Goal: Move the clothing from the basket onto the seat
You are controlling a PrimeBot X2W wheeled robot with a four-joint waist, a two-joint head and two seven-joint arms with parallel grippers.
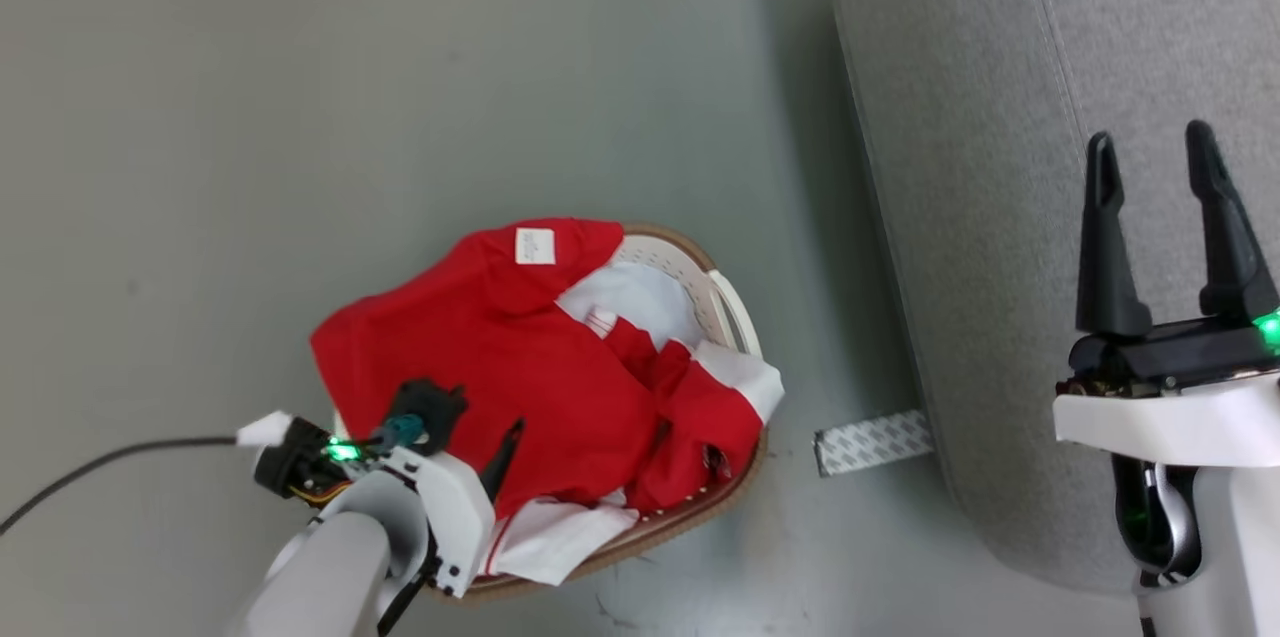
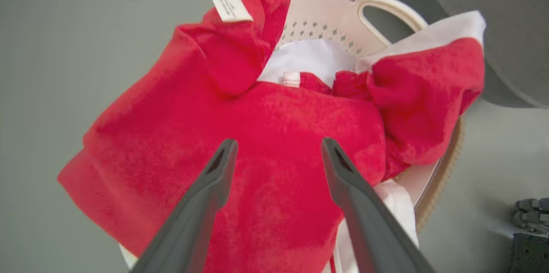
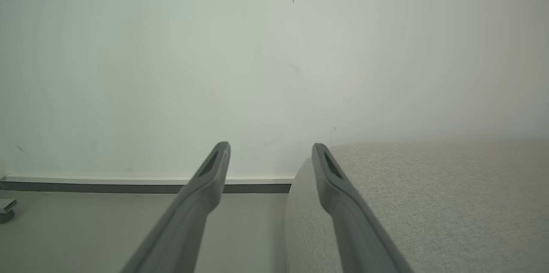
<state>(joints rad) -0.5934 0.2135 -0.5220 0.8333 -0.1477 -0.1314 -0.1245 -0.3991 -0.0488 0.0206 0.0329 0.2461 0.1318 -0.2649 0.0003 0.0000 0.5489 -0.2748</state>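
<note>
Left end effector [image 2: 279, 142]: the two long dark fingers stand apart, nothing between them, aimed down at the broad middle of the bright red jersey shirt with white cuffs [image 1: 520, 357]. I cannot tell from the wrist view whether the tips touch the cloth or hang just above it.

Shirt: lies heaped in the oval cream-white perforated plastic laundry basket with the brown rim band [image 1: 735, 302]. It covers most of the opening. One red edge spills over the rim on the side away from the sofa. A white cuff hangs over the rim on the sofa side. The white neck tag [image 1: 535, 245] faces up at the far end.

Right end effector [image 1: 1150, 137]: fingers apart, empty, held over the rounded edge of the large light grey fabric sofa [image 1: 1000, 117], well apart from the basket.

Basket stands on the pale grey-green floor [image 1: 400, 67], near the sofa's side.

Judgement: step in hand is the approach to the first grasp, with nothing lifted yet and the task barely begun.

Next move calls for:
- lowering the left fingers into the thick red fold below them
- closing on enough cloth to hold
- lifting high enough that the hanging edges clear the rim
- swinging across to the sofa

Watch that the draped cloth does not tug the light basket along.
</note>
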